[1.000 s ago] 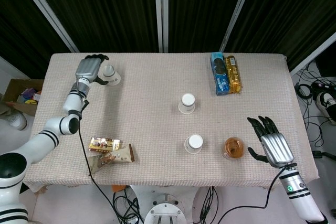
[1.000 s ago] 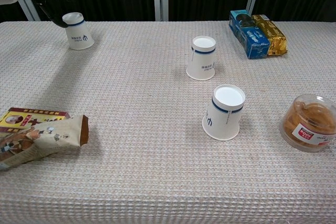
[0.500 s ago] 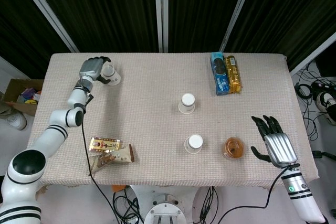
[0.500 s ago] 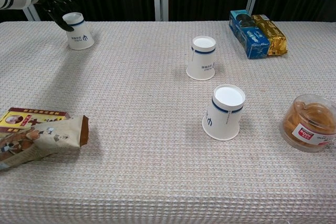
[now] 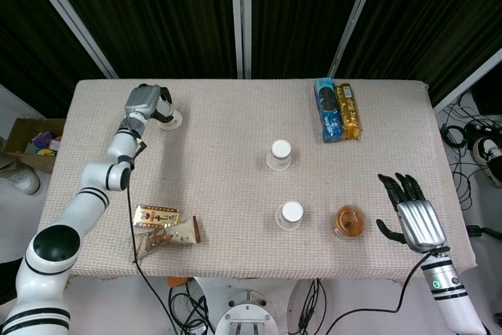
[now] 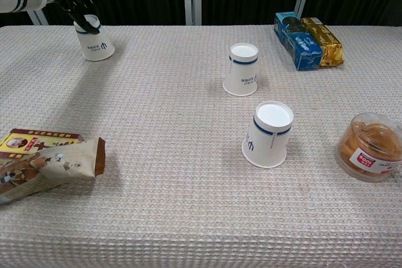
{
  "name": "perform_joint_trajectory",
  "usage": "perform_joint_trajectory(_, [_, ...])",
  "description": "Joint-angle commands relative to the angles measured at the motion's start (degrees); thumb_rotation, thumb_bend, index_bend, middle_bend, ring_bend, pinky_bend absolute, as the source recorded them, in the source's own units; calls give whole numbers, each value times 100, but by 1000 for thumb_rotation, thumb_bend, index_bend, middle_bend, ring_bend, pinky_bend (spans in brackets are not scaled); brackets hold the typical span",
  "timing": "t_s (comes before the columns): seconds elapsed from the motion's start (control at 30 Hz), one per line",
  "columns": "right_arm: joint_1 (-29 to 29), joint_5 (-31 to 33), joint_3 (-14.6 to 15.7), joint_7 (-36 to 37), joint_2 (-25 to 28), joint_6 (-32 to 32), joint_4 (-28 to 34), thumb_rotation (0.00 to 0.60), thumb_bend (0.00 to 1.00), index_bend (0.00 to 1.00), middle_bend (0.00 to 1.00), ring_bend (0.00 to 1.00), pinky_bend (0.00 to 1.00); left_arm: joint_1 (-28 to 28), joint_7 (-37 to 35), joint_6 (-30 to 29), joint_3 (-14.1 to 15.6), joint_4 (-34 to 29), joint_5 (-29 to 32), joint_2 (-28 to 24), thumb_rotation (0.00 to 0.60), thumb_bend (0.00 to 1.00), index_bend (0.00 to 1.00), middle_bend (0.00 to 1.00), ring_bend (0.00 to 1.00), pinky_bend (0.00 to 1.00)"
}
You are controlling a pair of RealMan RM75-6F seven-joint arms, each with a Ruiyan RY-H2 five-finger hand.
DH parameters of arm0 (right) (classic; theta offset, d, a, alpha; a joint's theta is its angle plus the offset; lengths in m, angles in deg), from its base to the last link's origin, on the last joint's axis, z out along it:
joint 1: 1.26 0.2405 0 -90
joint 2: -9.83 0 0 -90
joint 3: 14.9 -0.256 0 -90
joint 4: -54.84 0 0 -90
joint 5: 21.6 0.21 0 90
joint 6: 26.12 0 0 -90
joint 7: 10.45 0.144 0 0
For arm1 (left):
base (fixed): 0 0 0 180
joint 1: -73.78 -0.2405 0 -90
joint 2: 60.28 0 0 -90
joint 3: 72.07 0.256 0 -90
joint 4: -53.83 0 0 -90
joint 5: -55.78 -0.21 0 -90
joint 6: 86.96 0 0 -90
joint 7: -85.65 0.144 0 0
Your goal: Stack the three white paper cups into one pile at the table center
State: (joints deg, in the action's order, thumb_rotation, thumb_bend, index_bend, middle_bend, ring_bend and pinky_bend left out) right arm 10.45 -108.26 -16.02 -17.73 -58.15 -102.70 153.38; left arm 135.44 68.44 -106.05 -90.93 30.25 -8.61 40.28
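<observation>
While the head view covers the whole desk [image 5: 220, 154] and both arms, the chest view shows only the left hand [image 6: 80, 12] at its top left edge and omits the right hand entirely. The chest view shows the far-left cup [image 6: 94, 37] standing upside down, with the left hand's dark fingers [image 6: 86, 20] draped over its upper end; in the head view the left hand's fingers partly cover that cup [image 5: 168, 121], and its rim and part of its top show near the far left corner of the desk. The fingers curl around the cup's top and touch it, but whether the grasp is fully closed cannot be told from either view.

The right hand [image 5: 412, 213] hovers over the right side of the desk near the near right corner, fingers spread, holding nothing.

The center cup [image 5: 280, 154] stands inverted at mid-desk. The near cup [image 5: 289, 215] stands inverted toward the near edge, apart from the center cup and just left of the round snack tub [image 5: 350, 221].

The two biscuit packs [image 5: 338, 109] lie side by side near the far right corner. The snack wrappers [image 5: 163, 227] lie near the near left corner.

Compared with 1.0 s ago, the left hand has moved rightward onto the far-left cup, from beside it to over it. The right hand has barely moved. All three cups remain in their places.
</observation>
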Motion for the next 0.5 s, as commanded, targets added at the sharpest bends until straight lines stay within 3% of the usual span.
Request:
perform_joint_trajectory(0.03, [0, -23, 1, 35, -6, -7, -23, 600, 231, 0, 138, 0, 0, -182, -331, -444, 36, -605, -284, -363, 600, 256, 514, 544, 390, 138])
perform_joint_trajectory(0.3, [35, -219, 47, 173, -14, -4, -118, 600, 231, 0, 139, 0, 0, -886, -418, -1848, 463, -3807, -1310, -2040, 600, 251, 491, 520, 387, 138])
perform_joint_trajectory(0.5, [5, -342, 108, 196, 6, -60, -116, 600, 231, 0, 139, 0, 0, -858, 144, -1897, 636, -5243, -1408, -2368, 600, 250, 479, 509, 379, 137])
